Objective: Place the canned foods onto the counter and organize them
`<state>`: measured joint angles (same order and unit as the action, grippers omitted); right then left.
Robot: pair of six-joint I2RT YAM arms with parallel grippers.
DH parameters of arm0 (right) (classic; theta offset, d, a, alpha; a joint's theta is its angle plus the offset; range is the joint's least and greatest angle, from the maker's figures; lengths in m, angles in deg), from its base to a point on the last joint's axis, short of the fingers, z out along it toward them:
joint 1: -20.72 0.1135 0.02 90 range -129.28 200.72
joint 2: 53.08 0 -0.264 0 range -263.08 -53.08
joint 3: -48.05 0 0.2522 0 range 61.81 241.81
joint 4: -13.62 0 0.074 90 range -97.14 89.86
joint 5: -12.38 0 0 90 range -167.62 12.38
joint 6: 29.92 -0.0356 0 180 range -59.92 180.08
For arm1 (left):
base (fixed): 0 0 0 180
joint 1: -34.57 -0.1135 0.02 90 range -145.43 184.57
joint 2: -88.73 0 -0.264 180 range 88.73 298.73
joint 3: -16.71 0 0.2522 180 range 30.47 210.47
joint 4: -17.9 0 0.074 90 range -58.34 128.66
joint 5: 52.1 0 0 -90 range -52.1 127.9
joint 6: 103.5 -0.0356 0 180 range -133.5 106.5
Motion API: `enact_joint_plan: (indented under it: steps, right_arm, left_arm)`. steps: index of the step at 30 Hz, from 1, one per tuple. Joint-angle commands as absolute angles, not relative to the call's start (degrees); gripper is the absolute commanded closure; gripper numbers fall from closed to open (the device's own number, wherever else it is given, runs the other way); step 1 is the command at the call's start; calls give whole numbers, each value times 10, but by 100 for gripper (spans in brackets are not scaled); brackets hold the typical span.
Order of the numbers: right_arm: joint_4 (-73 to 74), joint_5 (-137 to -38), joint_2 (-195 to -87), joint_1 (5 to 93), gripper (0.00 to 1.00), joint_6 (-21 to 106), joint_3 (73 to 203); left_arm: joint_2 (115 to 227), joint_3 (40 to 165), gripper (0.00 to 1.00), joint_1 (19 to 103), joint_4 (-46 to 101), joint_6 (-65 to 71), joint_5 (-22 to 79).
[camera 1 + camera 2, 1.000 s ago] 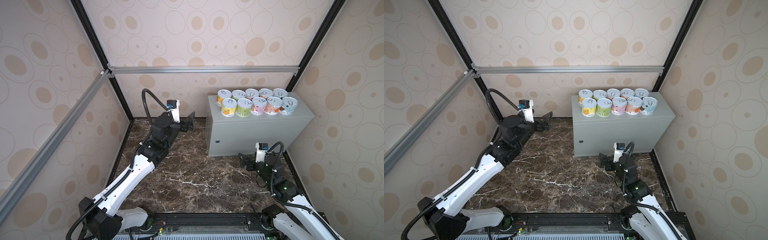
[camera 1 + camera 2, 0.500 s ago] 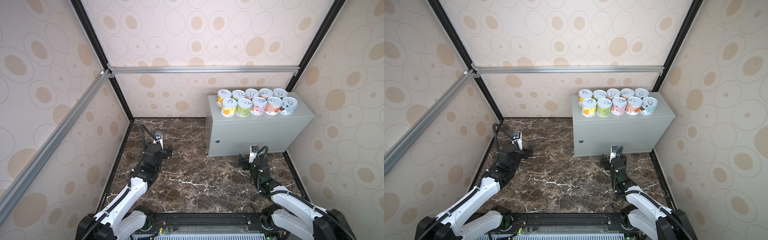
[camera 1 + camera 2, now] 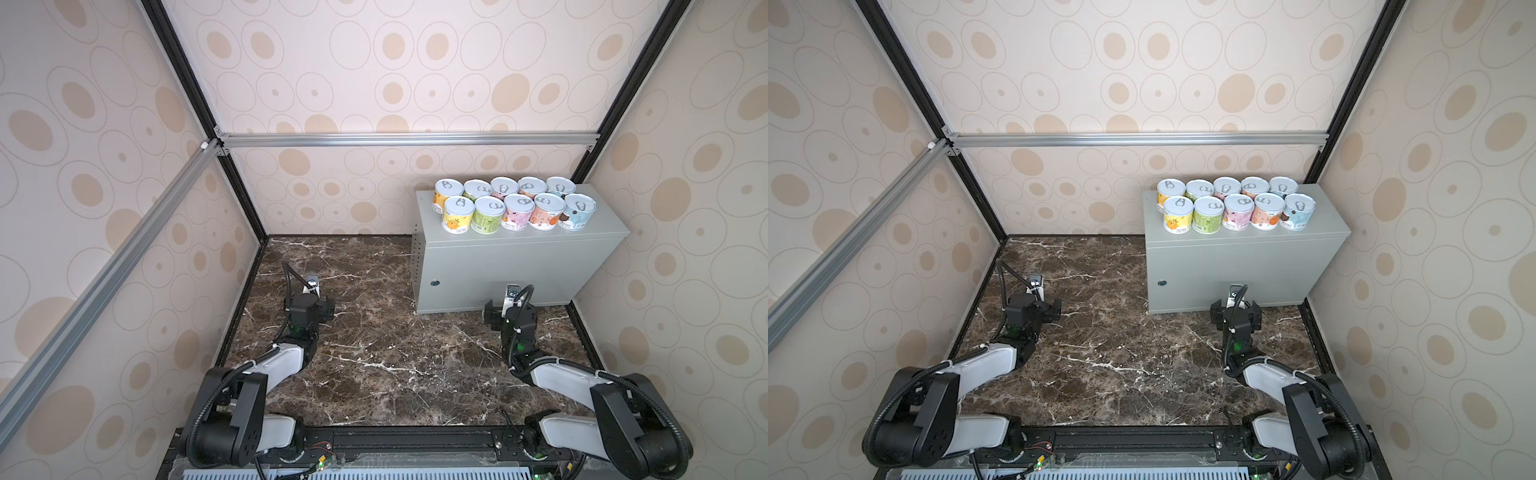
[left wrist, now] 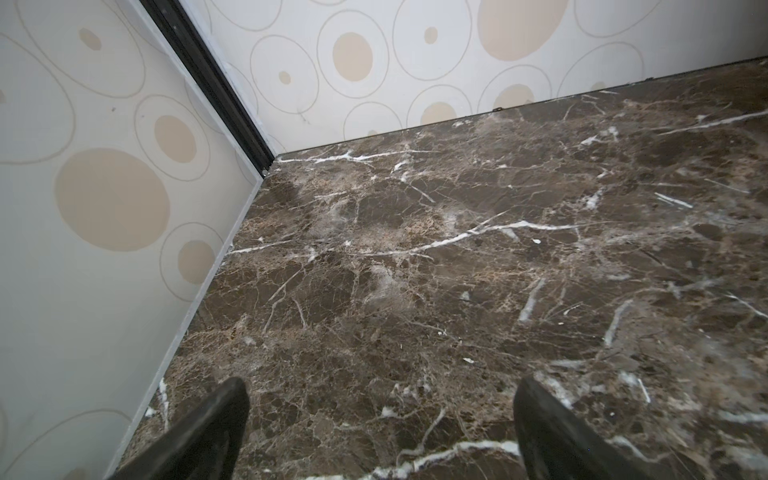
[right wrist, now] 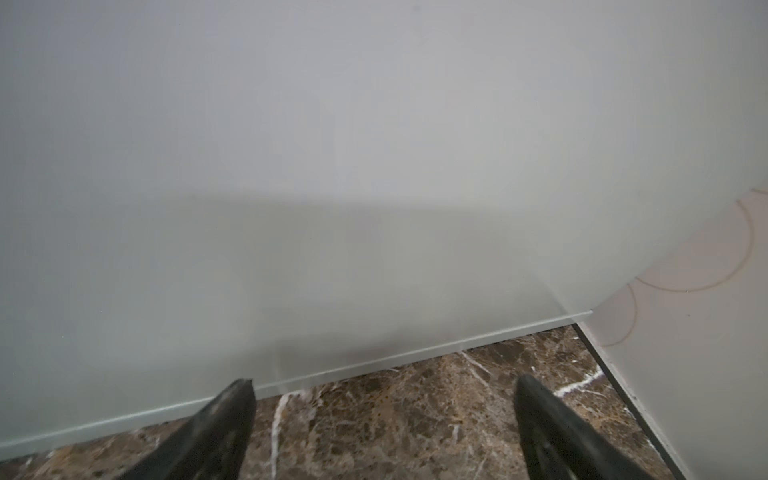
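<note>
Black left fingers [image 4: 199, 436] are hovering spread wide over the brown, white-veined marble surface [image 4: 415, 270], holding nothing. The right fingers [image 5: 216, 428], equally spread and empty, are facing the smooth grey metal cabinet front [image 5: 332, 166]. Ten cylindrical canned foods [image 3: 517, 212], silver-lidded and pastel-labelled, are standing upright in two close-packed rows of five on top of the grey cabinet.

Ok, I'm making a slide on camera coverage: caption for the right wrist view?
Open, empty right hand facing the grey cabinet up close, low over the marble surface.
</note>
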<state>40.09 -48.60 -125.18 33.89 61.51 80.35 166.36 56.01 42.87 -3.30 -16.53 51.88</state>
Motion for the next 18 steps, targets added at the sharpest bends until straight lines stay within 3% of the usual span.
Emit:
enact_joint_plan:
  steps: [1, 12, 15, 18]
  right_arm:
    - [435, -498, -1261, 306, 1, 602, 810]
    - [456, -570, -1299, 235, 1, 539, 803]
    - [540, -576, -1337, 236, 1, 546, 772]
    - [707, -603, -1375, 255, 1, 586, 707]
  left_arm:
    - [1692, 548, 1, 417, -176, -151, 487]
    - [1787, 538, 1, 374, -265, -125, 472]
    - [1781, 519, 1, 366, -296, -120, 457]
    - [1777, 436, 1, 367, -440, -116, 471]
